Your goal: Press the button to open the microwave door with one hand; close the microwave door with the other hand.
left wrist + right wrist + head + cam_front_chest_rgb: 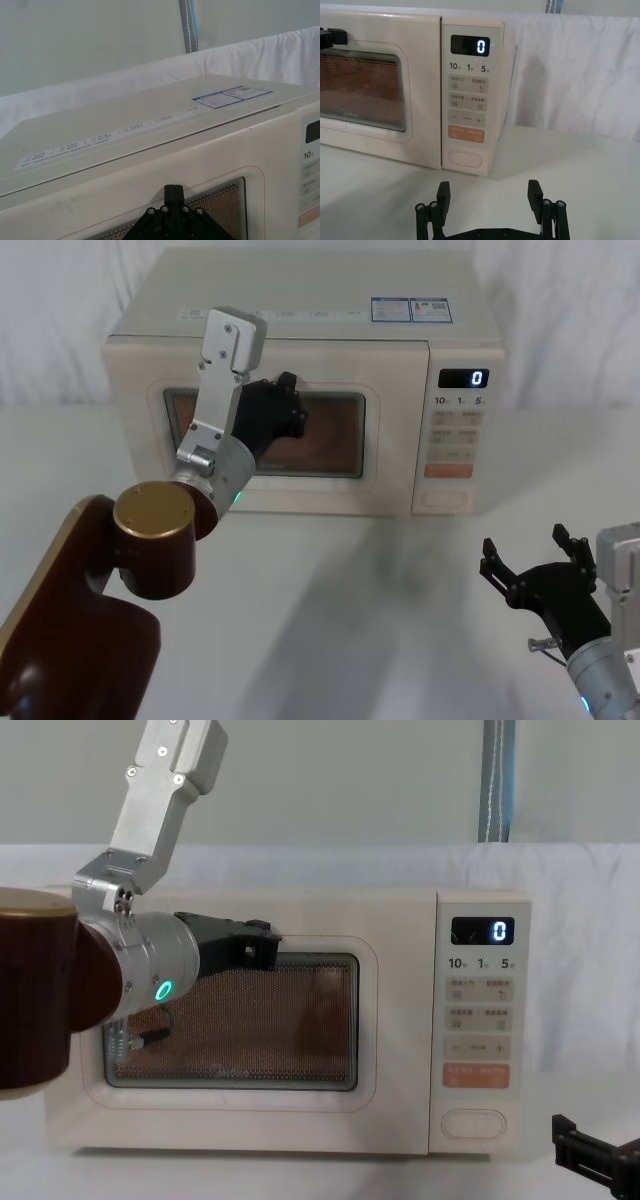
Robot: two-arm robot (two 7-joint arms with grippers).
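The cream-white microwave [300, 290] stands at the back of the white table. The microwave door [392, 445] lies flush with the control panel. My left gripper [285, 405] is shut, its tip against the upper part of the door's dark window [300, 1020]; in the left wrist view the closed fingertips [173, 192] sit at the window's top frame. The pill-shaped button [466, 159] is at the bottom of the panel, below the orange key [466, 133]. My right gripper [489, 195] hangs open low over the table, in front of the button and well short of it.
The display [470, 46] reads 0. White cloth covers the table [400, 620] and hangs behind the oven. My left arm's brown and gold housing [150, 540] reaches in from the lower left, ahead of the door's left half.
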